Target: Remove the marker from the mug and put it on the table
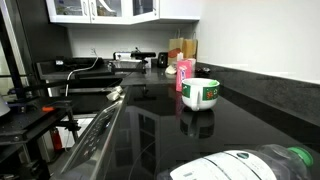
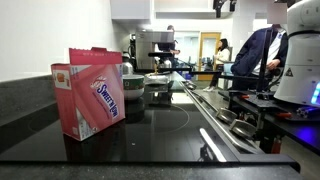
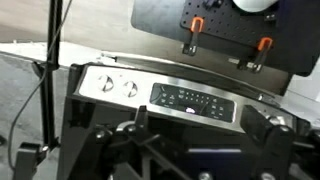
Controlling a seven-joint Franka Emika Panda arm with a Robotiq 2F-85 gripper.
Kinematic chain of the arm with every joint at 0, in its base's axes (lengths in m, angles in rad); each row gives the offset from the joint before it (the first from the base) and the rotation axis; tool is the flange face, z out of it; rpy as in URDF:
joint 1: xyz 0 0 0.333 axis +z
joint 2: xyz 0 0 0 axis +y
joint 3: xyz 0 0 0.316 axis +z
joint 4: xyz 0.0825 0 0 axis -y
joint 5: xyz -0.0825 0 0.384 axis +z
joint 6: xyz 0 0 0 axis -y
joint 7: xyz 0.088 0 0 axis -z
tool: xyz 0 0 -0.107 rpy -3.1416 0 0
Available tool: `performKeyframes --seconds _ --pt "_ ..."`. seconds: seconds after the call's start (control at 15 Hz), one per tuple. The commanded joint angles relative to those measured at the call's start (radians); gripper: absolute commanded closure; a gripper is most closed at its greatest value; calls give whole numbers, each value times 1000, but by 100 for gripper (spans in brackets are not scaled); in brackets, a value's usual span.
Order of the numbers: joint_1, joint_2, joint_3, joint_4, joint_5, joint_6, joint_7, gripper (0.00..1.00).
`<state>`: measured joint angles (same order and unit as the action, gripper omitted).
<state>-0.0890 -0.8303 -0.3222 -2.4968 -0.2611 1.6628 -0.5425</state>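
The mug, white with a green band, stands on the glossy black table next to a pink container. I cannot make out the marker in any view; the inside of the mug does not show. In the wrist view my gripper is open and empty, with its two dark fingers wide apart. It hangs above a stove's steel control panel, away from the mug. In an exterior view the pink box stands in front and partly hides the mug.
A white-and-green bottle lies at the near edge of the table. The stove top adjoins the counter. The robot base and a black mounting board with orange clamps stand beside the stove. People are in the background.
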Motion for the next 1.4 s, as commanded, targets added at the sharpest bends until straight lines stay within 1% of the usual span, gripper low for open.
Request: performKeyframes --seconds 0.0,0.2,0.4,0.47,0.6,0.67,0.8,0.87,1.0,1.07,1.33 --pt "42 39 48 -11 9 138 95 0" --pt "81 116 127 -27 44 286 230 0" --pt "119 252 219 -20 97 434 366 0" --pt "129 300 238 -5 118 462 392 0" --pt "132 398 274 19 156 537 464 0" --pt "120 449 295 30 147 583 499 0" --pt "97 543 298 67 115 648 518 0" --pt "101 588 282 90 136 664 488 0" --pt "87 676 281 142 137 680 491 0" --pt "90 722 276 171 161 689 472 0" --pt "91 894 288 302 241 697 467 0"
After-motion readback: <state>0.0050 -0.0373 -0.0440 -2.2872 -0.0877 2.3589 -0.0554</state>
